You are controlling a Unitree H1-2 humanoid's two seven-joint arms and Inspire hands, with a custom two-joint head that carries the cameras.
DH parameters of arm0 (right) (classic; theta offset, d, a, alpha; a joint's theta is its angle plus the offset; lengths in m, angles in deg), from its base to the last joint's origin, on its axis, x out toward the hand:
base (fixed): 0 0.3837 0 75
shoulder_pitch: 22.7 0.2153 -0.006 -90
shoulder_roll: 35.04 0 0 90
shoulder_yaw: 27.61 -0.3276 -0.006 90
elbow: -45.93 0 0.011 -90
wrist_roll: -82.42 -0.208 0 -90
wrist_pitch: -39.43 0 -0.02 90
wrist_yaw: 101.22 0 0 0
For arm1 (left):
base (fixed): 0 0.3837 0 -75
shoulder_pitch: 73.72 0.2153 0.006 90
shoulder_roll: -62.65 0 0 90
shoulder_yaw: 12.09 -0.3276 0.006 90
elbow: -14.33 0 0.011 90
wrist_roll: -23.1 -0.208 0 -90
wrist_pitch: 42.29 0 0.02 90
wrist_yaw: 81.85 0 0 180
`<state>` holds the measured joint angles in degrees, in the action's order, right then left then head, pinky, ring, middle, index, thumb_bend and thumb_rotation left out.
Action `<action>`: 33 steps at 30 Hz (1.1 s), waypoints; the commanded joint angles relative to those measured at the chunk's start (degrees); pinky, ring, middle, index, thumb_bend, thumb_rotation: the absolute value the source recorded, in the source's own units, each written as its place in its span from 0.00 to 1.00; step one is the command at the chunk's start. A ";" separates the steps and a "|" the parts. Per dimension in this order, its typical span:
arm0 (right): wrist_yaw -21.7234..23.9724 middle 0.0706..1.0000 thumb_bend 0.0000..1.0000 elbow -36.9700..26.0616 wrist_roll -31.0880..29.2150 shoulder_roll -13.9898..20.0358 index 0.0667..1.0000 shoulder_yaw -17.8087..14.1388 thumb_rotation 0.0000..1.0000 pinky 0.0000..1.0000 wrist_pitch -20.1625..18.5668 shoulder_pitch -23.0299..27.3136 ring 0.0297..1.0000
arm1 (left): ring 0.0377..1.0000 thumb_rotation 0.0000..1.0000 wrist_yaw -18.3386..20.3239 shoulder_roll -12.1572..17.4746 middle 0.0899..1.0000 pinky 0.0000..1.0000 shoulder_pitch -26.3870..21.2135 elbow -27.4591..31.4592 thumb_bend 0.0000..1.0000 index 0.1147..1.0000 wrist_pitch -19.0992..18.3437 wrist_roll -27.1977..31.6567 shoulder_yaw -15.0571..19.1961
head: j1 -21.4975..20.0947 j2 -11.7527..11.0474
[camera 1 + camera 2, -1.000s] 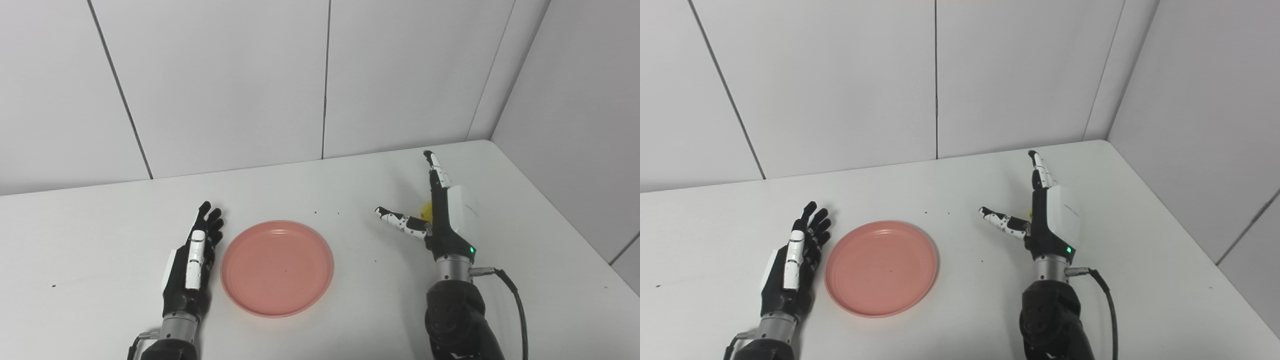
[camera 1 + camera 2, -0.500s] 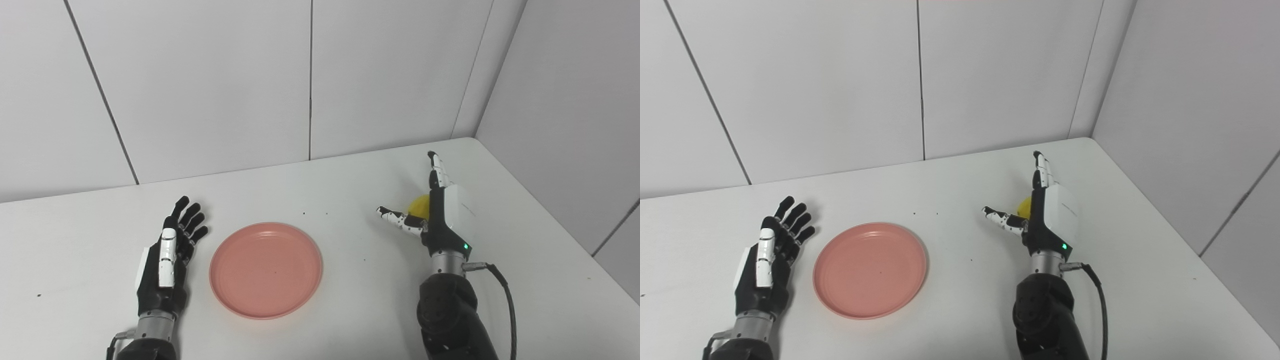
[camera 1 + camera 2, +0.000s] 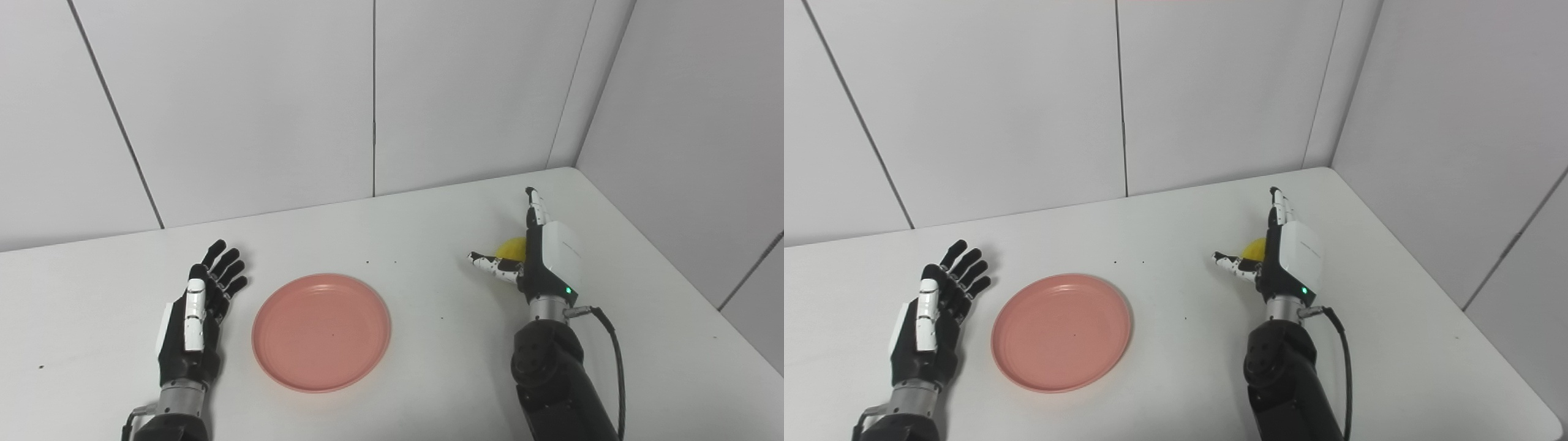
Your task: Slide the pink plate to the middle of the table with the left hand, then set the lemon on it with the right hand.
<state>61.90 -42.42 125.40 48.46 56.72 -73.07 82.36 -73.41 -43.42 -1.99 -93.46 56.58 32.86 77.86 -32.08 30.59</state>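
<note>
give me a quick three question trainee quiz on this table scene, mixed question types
1. True or false: the lemon already lies on the pink plate.
2. Which robot hand is next to the lemon? A) left robot hand B) right robot hand
3. Fill in: the left robot hand's fingers are spread and it holds ____.

Key
1. False: the lemon is over by the right robot hand, apart from the plate.
2. B
3. nothing

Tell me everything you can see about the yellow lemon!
Only a small part of the lemon shows: a rounded, bright yellow top peeking out behind the right hand. It sits on the white table, off to the right of the pink plate. The open hand stands beside it; whether they touch is hidden.
</note>
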 commanded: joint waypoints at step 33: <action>-8.93 0.45 0.52 7.47 -6.18 2.77 0.55 0.48 0.00 0.41 1.91 3.76 0.38 | 0.88 1.00 0.51 0.08 0.88 0.86 3.40 -2.11 0.62 0.87 1.54 -0.28 -0.82 | 1.00 0.65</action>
<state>54.55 -34.45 119.08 50.58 56.98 -72.81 84.42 -73.46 -43.36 -1.76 -93.10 57.73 32.58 77.03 -31.20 31.11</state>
